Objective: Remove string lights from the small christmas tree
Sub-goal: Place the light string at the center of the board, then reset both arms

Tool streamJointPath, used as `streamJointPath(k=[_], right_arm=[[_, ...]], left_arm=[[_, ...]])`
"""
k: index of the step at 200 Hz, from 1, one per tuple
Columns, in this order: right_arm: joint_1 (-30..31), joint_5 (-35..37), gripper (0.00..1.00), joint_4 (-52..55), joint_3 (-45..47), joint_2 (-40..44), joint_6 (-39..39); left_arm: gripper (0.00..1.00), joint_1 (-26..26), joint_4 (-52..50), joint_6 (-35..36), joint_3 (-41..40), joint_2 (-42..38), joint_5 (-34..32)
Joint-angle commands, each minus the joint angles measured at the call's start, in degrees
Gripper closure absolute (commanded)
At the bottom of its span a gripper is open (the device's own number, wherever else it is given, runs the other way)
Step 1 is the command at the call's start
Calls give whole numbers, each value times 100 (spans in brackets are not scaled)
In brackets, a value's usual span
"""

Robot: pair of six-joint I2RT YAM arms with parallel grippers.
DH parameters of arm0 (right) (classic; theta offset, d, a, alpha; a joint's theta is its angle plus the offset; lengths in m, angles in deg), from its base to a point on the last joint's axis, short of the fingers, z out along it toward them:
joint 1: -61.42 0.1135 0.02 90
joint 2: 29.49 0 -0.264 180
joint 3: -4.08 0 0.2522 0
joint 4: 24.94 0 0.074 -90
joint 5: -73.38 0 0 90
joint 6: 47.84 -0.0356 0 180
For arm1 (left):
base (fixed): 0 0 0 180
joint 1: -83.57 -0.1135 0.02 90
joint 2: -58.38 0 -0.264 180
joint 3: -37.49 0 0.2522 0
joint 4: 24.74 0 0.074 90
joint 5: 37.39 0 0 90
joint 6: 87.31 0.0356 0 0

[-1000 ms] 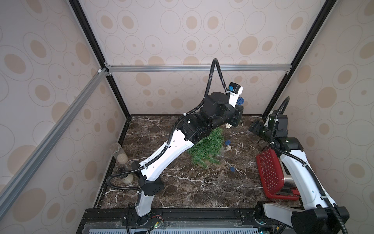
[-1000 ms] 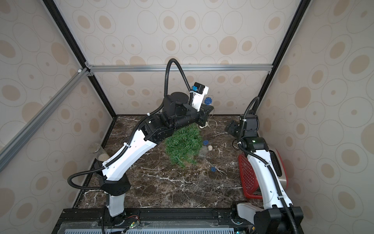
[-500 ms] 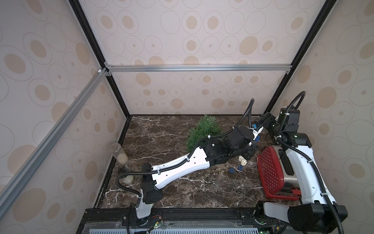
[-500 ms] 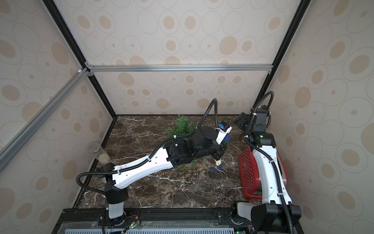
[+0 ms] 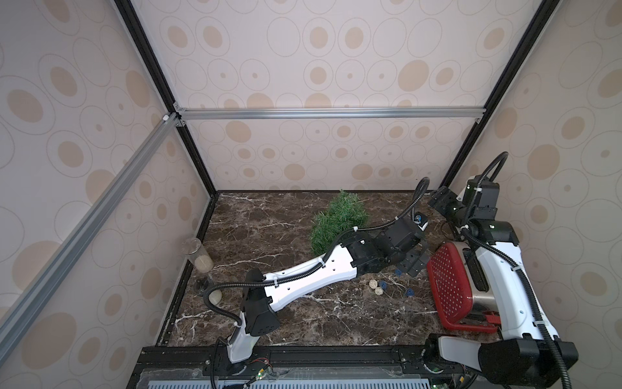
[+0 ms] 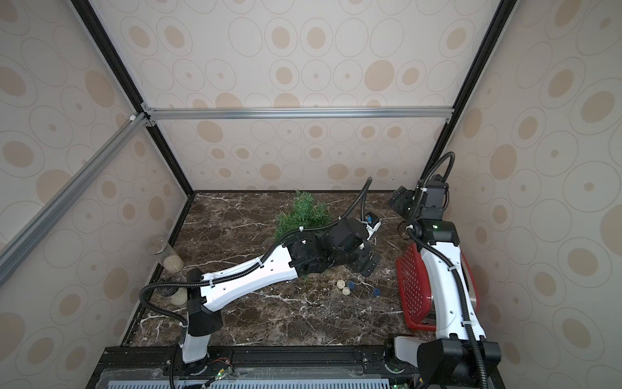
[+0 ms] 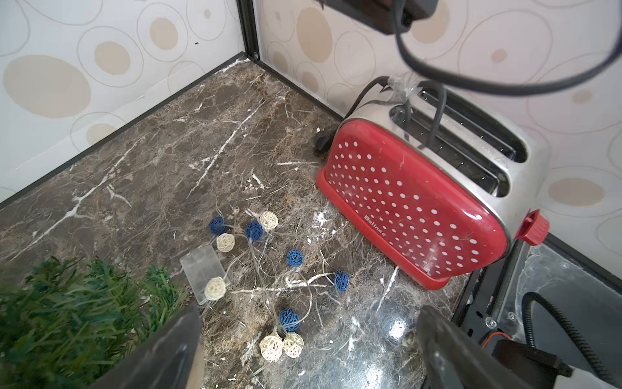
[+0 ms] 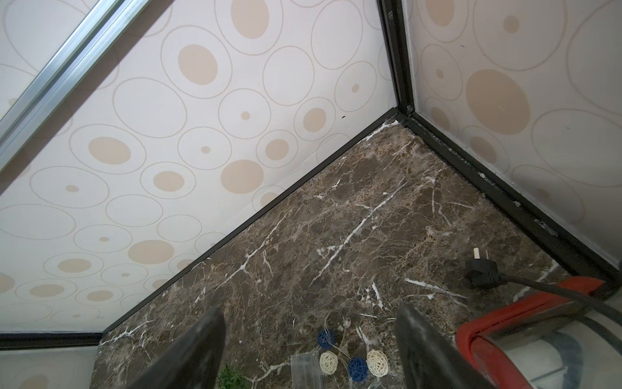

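The small christmas tree (image 5: 338, 219) (image 6: 304, 215) is a bushy green cone at the back middle of the marble floor; its pot is hidden. The string lights (image 7: 269, 269), cream and blue wicker balls on thin wire, lie loose on the floor between the tree (image 7: 67, 310) and a red toaster. Some of the balls show in both top views (image 5: 378, 288) (image 6: 346, 288). My left gripper (image 5: 415, 261) (image 6: 368, 262) (image 7: 309, 313) hangs open well above them, holding nothing. My right gripper (image 5: 441, 200) (image 6: 399, 200) (image 8: 311, 311) is open and empty near the back right corner, above the far end of the lights (image 8: 350, 363).
A red dotted toaster (image 5: 451, 286) (image 6: 414, 286) (image 7: 414, 208) stands at the right wall, its black plug (image 8: 481, 269) on the floor behind it. A clear battery box (image 7: 202, 269) lies beside the tree. A glass jar (image 5: 198, 256) leans at the left wall.
My left arm came down from high over the tree to well above the floor beside the toaster and opened; the lights it carried now lie on the floor. The right gripper drew back towards the corner.
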Motion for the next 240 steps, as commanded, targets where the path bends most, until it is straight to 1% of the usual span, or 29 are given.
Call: streamJointPath(k=[1, 10, 13, 16, 34, 46, 55, 69, 85, 103, 113, 121, 133, 150, 162, 179, 189, 202, 220, 234, 240], right_arm=[[-20, -336, 18, -215, 170, 20, -16], [-25, -475, 17, -352, 272, 26, -9], [-15, -535, 4, -412, 312, 30, 3], [-13, -571, 0, -458, 351, 24, 13], [-15, -739, 1, -676, 548, 17, -19], [-6, -834, 0, -795, 662, -4, -20], [-10, -882, 0, -850, 715, -33, -32], [3, -961, 0, -926, 784, -89, -22], [37, -1022, 0, -999, 818, -152, 30], [94, -1037, 0, -1055, 818, -229, 89], [140, -1051, 0, -1108, 816, -270, 136], [167, -1062, 0, -1128, 810, -325, 159], [201, -1114, 1, -1147, 798, -432, 176], [218, -1134, 0, -1146, 818, -551, 134], [223, -1143, 0, -1277, 932, -583, 91], [225, -1126, 0, -1420, 1050, -603, 43], [225, -1118, 0, -1457, 1075, -610, 41], [224, -1059, 0, -1449, 1072, -610, 59], [220, -958, 0, -1520, 1129, -592, 52], [225, -928, 0, -1552, 1138, -622, 61], [225, -903, 1, -1523, 1125, -642, 79]], left_arm=[[1, 36, 107, -80, -14, -666, 36], [1, 37, 244, 58, -196, -987, -100], [1, 39, 346, 122, -242, -1081, -201], [1, 44, 456, 197, -286, -1179, -318], [1, -33, 580, 861, -419, -1700, -1239], [1, -310, 684, 1150, -527, -2056, -1642], [1, -701, 819, 1164, -694, -2352, -1738], [1, -1409, 1177, 1131, -1131, -2850, -1674], [1, -2344, 1484, 1021, -1760, -3272, -1661], [0, -3305, 2405, 881, -3154, -3770, -1708], [0, -3686, 3110, 1050, -3984, -3941, -1939], [0, -3960, 3435, 1211, -4494, -3946, -2156], [0, -4412, 3546, 1379, -5013, -3803, -2205], [0, -5026, 3412, 1262, -5590, -3513, -2362], [0, -5366, 3634, 1157, -6105, -3401, -2366], [0, -5604, 4257, 1263, -6863, -3253, -2685], [0, -5664, 4374, 1333, -7078, -3097, -3141], [1, -5765, 4492, 1372, -7333, -2904, -3349], [1, -5905, 5098, 1353, -7920, -2822, -3328], [0, -6006, 6079, 1353, -8517, -2818, -3188], [0, -6051, 6502, 1319, -8729, -2824, -3028]])
